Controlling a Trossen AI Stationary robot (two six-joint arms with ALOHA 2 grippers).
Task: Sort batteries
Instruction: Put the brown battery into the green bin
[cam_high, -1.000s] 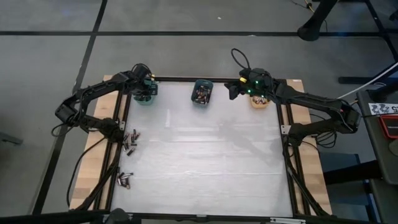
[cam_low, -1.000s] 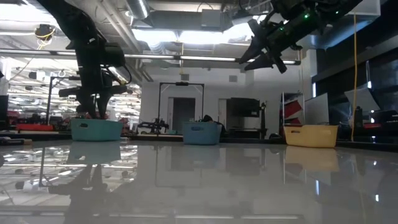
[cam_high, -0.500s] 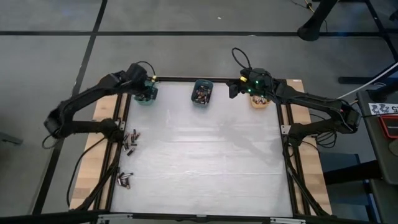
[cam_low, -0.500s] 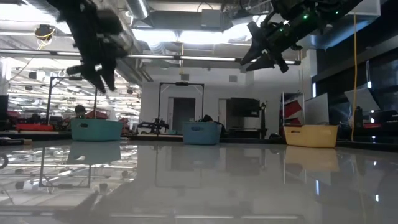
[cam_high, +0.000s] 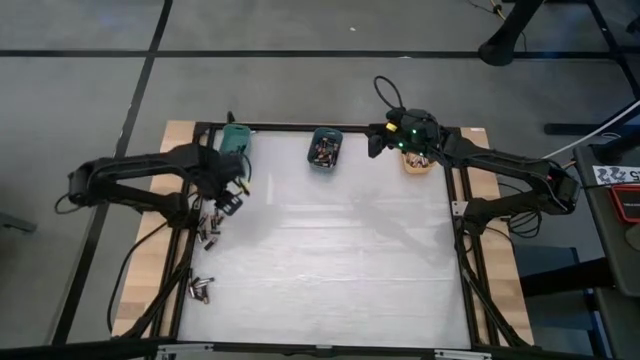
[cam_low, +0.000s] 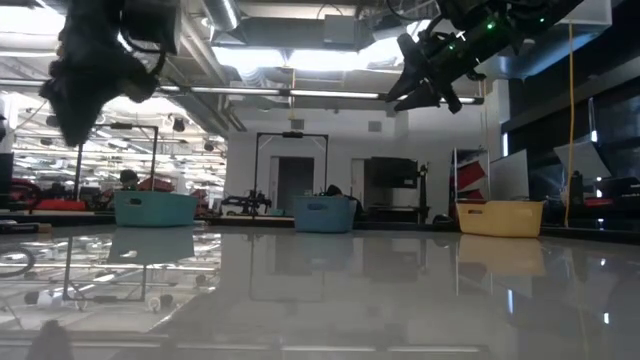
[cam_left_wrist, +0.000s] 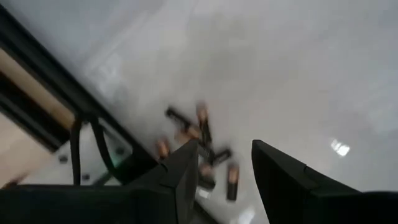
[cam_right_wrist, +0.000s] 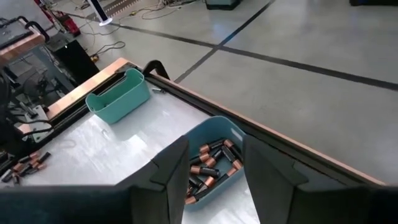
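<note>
High view: my left gripper (cam_high: 228, 197) has swung away from the teal bin (cam_high: 234, 138), where it hung a second ago, and now sits over the table's left edge, just above the nearer cluster of batteries (cam_high: 209, 227). I judge that one drop is finished and I am heading for the next pick. A 2nd small cluster (cam_high: 200, 289) lies farther down the same edge. My right gripper (cam_high: 378, 141) has not moved; it waits between the blue bin (cam_high: 325, 148) and the orange bin (cam_high: 417, 161).

Low view: my left gripper (cam_low: 75, 105) is up at the left, clear of the table, and the right gripper (cam_low: 425, 80) is high too. All 3 bins stand in a row along the far edge.

Left wrist view: my fingers (cam_left_wrist: 186, 180) are spread with nothing between them. About 6 cells (cam_left_wrist: 202, 149) lie flat below them, coppery ends showing, their long axes fanned in different directions, so I shall have to turn to suit whichever 1 I choose.

Right wrist view: my fingers (cam_right_wrist: 171, 165) are parted and empty above the blue bin (cam_right_wrist: 231, 134), where the cells (cam_right_wrist: 208, 165) lie heaped, pointing various ways.
</note>
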